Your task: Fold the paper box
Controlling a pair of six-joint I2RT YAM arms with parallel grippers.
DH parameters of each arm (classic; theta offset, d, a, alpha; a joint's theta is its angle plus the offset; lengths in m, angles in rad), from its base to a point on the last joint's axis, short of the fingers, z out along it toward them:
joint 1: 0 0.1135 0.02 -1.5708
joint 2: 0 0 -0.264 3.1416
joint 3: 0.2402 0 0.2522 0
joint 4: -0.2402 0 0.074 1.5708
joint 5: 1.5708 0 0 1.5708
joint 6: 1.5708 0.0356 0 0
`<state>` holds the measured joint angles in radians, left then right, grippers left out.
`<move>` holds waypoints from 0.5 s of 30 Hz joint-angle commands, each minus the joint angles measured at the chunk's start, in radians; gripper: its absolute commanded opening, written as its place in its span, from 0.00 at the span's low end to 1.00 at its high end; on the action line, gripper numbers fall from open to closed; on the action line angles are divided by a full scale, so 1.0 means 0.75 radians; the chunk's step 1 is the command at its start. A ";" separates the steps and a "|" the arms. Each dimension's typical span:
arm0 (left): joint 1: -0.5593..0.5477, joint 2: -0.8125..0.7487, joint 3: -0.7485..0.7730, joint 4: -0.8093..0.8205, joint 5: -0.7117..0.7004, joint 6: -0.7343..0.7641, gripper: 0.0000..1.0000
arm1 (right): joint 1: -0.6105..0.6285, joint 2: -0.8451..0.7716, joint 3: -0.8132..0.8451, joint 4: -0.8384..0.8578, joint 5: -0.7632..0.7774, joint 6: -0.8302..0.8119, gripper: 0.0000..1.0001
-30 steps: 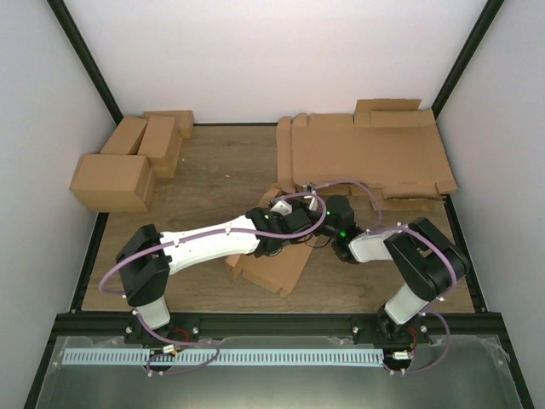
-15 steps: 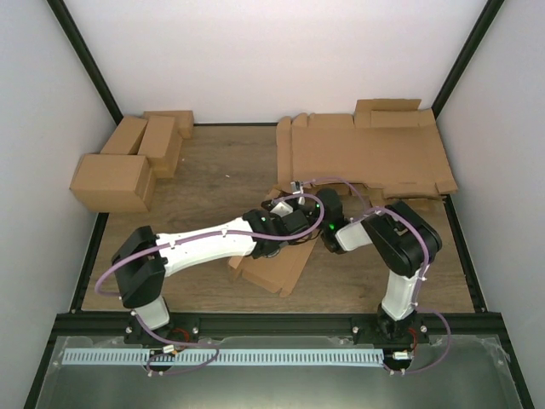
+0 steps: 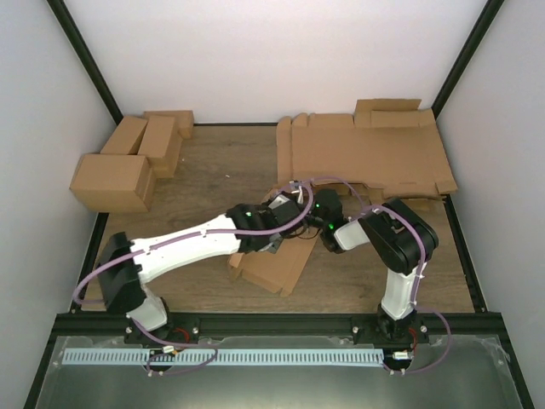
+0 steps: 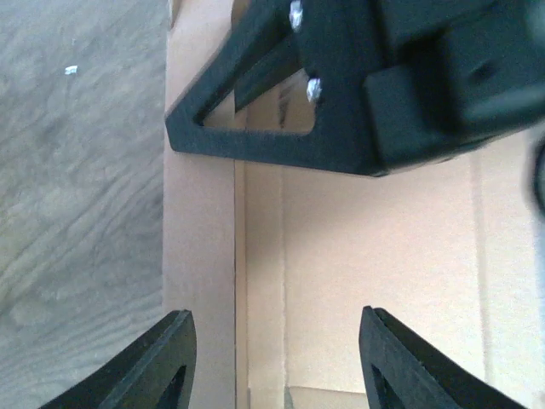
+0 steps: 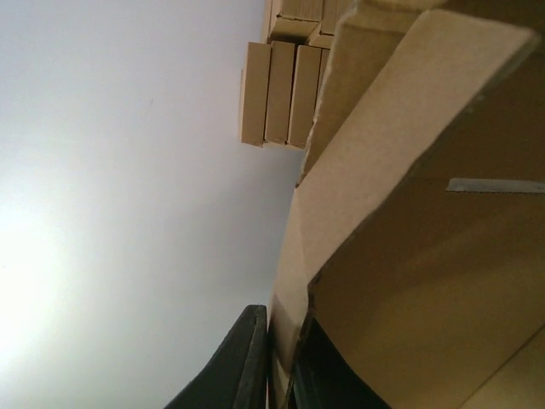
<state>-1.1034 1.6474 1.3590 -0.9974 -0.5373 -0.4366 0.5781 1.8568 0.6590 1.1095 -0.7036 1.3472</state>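
right end effector point(image 5: 282, 328) pinches paper box point(image 5: 409, 187) wall.

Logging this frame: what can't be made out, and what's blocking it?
Right wrist: the paper box runs off the right edge and covers a small part of one finger of the right gripper.
Left wrist: beyond the left gripper, the right gripper's blurred body blocks the top.
Top external: left arm and right arm cover the box's middle; jaws and fold state unreadable.

A robot lab cell: white panels point(image 3: 281, 60), black frame point(image 3: 281, 324), wooden table point(image 3: 213, 170).
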 commanded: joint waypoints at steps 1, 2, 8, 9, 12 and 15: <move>0.040 -0.189 0.082 0.022 0.198 -0.027 0.57 | 0.001 0.010 0.027 -0.014 -0.010 -0.050 0.07; 0.072 -0.227 0.073 0.042 0.250 -0.026 0.58 | 0.000 0.007 0.029 -0.024 -0.011 -0.057 0.07; 0.404 -0.381 -0.109 0.184 0.521 0.038 0.56 | 0.001 -0.001 0.046 -0.065 -0.015 -0.088 0.07; 0.452 -0.395 -0.148 0.218 0.582 0.058 0.54 | 0.000 0.000 0.050 -0.073 -0.017 -0.091 0.08; 0.559 -0.406 -0.280 0.333 0.766 0.115 0.49 | 0.000 -0.003 0.061 -0.097 -0.020 -0.107 0.08; 0.610 -0.388 -0.352 0.406 0.853 0.158 0.41 | 0.002 -0.006 0.068 -0.121 -0.024 -0.121 0.09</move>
<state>-0.6811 1.3407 1.1606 -0.7990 -0.0841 -0.3874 0.5781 1.8568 0.6800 1.0718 -0.7105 1.2957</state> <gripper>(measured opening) 0.458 0.087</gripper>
